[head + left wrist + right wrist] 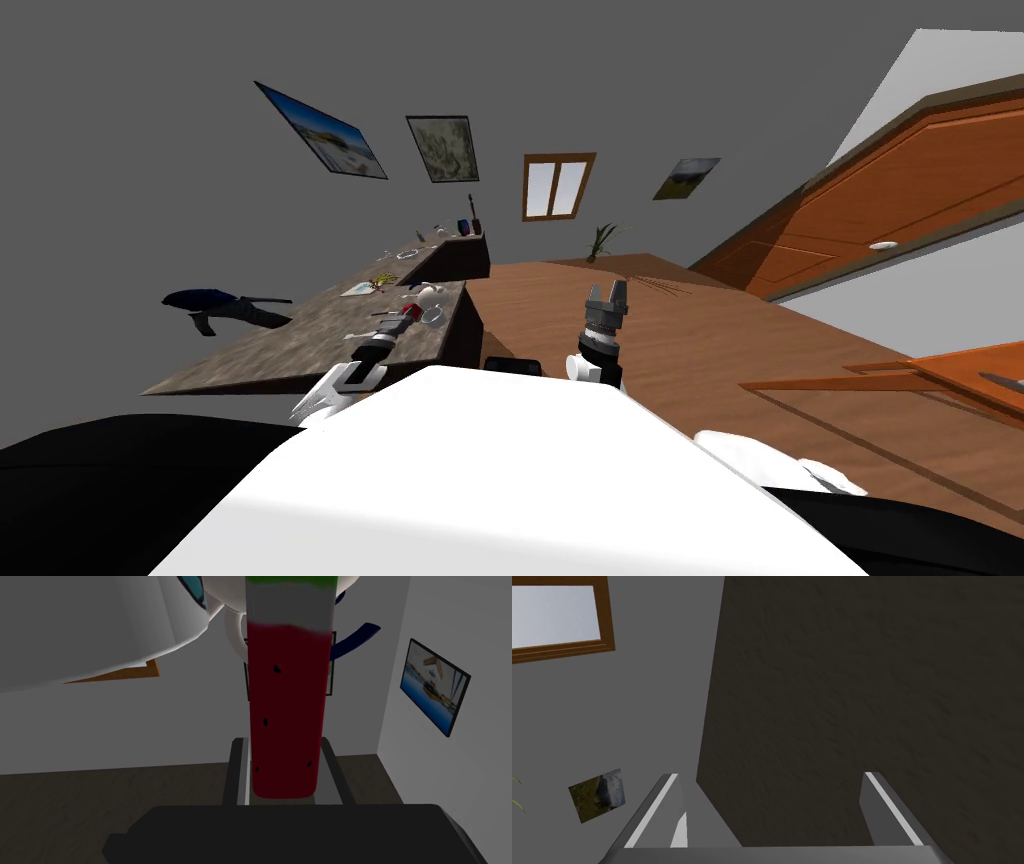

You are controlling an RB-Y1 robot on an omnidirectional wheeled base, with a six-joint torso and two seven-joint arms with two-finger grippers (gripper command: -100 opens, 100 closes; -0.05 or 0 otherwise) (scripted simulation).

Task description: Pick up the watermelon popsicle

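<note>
The watermelon popsicle [286, 701] is red with black seeds, then a white band and a green end. My left gripper [286, 743] is shut on its red end, one finger against each side. In the head view the left gripper [405, 316] reaches over the near end of a brown stone-patterned table [290, 345], and the popsicle [410, 311] shows as a small red spot there. A white mug [232, 631] and a white bowl [100, 621] lie close beside the popsicle. My right gripper [608, 296] is raised over the wooden floor, and in its wrist view the right gripper [770, 776] is open and empty.
Further along the table lie a white mug [428, 292], a paper with yellow items [362, 288] and a dark box [462, 255]. A blue chair [205, 298] stands left of the table. An orange door [900, 190] is at the right, with wooden floor [680, 350] between.
</note>
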